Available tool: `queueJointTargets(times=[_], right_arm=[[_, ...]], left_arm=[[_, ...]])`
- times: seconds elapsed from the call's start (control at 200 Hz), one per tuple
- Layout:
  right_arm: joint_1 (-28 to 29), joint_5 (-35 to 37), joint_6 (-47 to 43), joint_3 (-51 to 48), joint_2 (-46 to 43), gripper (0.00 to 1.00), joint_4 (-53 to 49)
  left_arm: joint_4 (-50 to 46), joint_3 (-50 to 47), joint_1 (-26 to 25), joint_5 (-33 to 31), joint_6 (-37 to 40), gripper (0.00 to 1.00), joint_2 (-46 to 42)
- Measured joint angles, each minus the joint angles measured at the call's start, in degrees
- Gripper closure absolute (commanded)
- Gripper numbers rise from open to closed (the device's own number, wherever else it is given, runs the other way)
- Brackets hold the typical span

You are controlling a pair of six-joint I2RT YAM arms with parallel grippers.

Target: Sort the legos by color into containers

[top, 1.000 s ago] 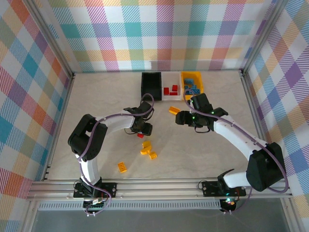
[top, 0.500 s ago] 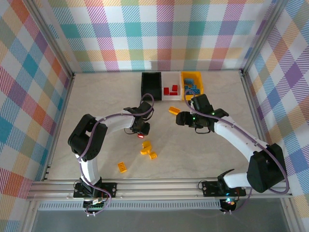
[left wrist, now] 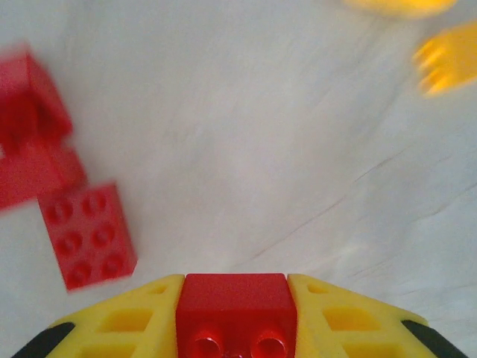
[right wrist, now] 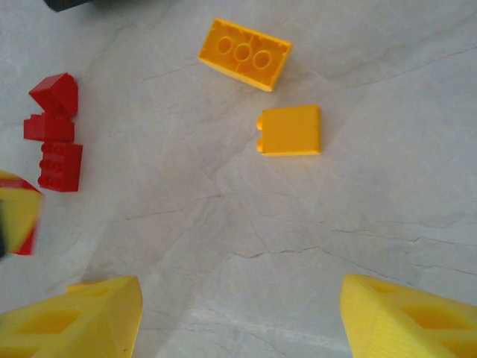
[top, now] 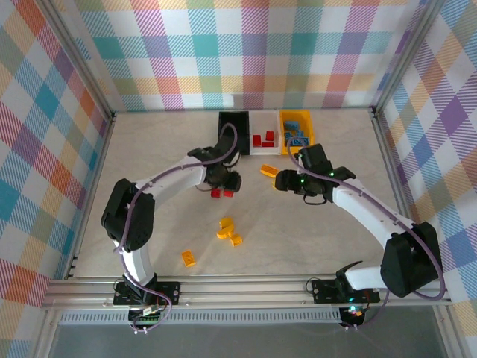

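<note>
A pick of a red brick (left wrist: pixel 235 309) is judged to be in hand: it is clamped between the left fingers (left wrist: pixel 123 324), which are closed on its 2 sides, with its studs turned toward the wrist camera. It is already off the tabletop (left wrist: pixel 261 149). Just to its left, loose red bricks (left wrist: pixel 88 235) are seen lying close together, apart from the fingers. The next move is judged to call for a carry clear of these neighbours to the white bin (top: pixel 262 121), where other red bricks (top: pixel 257 140) are already laid, between the black bin (top: pixel 233 128) and the yellow-orange bin (top: pixel 308 125) holding blue bricks (top: pixel 297 138). Nearer the arm bases, 4 yellow bricks (top: pixel 236 239) are left on the tabletop. Further right, the right fingers (right wrist: pixel 82 313) are spread apart with nothing between them, above bare tabletop; 2 orange bricks (right wrist: pixel 244 54) lie beyond them, well apart from either fingertip.
</note>
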Motion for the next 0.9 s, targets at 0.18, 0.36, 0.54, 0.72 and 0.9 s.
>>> queueJointTargets(times=[0.18,0.36,0.54,0.72,0.9], right_arm=[[-0.7,0.4,-0.9,-0.5,-0.6,0.29,-0.4],[-0.7,0.4,-1.1,-2.8,-2.5,0.30,-0.9],[-0.7,0.4,-1.1,-4.8,-4.3,0.30,-1.3],[-0.7,0.3,-1.0,-6.1,-5.1,0.30,-1.3],[-0.7,0.2,-1.0,-6.9,-5.2,0.29,-2.2]], left_arm=[[0.2,17.9,0.0,0.7,0.3,0.65,7.2],[1.5,32.9,0.0,1.0,0.7,0.65,19.6],[3.9,43.0,0.0,-0.7,1.9,0.64,30.7],[5.9,51.0,0.0,-3.1,3.0,0.63,38.1],[7.1,57.9,0.2,-5.4,3.6,0.55,42.4]])
